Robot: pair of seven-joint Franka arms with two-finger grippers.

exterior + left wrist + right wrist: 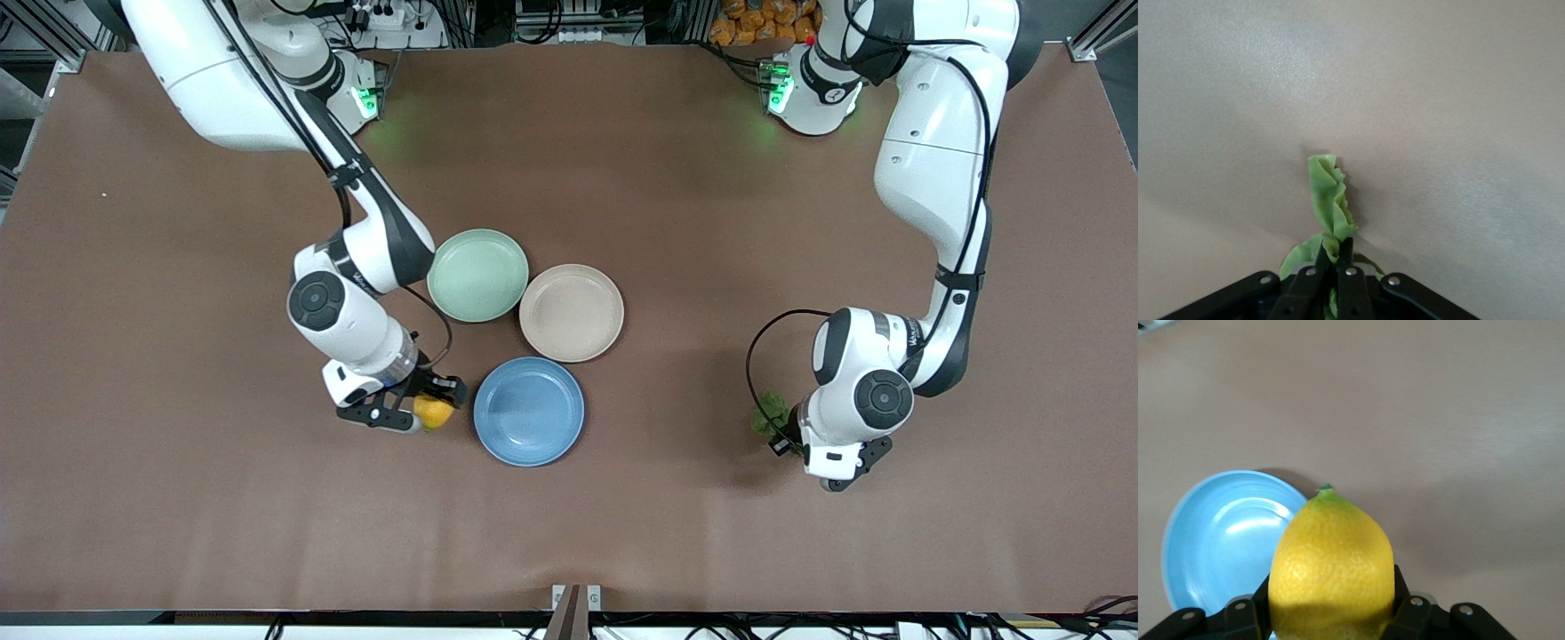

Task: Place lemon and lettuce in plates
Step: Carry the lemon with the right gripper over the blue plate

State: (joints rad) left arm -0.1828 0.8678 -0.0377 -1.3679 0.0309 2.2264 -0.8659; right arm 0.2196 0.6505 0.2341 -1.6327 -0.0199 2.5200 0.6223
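Observation:
My right gripper (433,411) is shut on the yellow lemon (432,412), held just beside the light blue plate (529,411) toward the right arm's end. In the right wrist view the lemon (1331,567) fills the jaws and the blue plate (1218,540) lies under and beside it. The beige-pink plate (572,312) sits farther from the front camera than the blue one. My left gripper (782,436) is shut on the green lettuce leaf (772,414), toward the left arm's end. In the left wrist view the lettuce (1330,200) hangs from the closed fingertips (1336,252) above bare table.
A pale mint-green plate (477,275) touches the beige-pink plate, toward the robots' bases. The three plates cluster mid-table on the brown tabletop (178,498).

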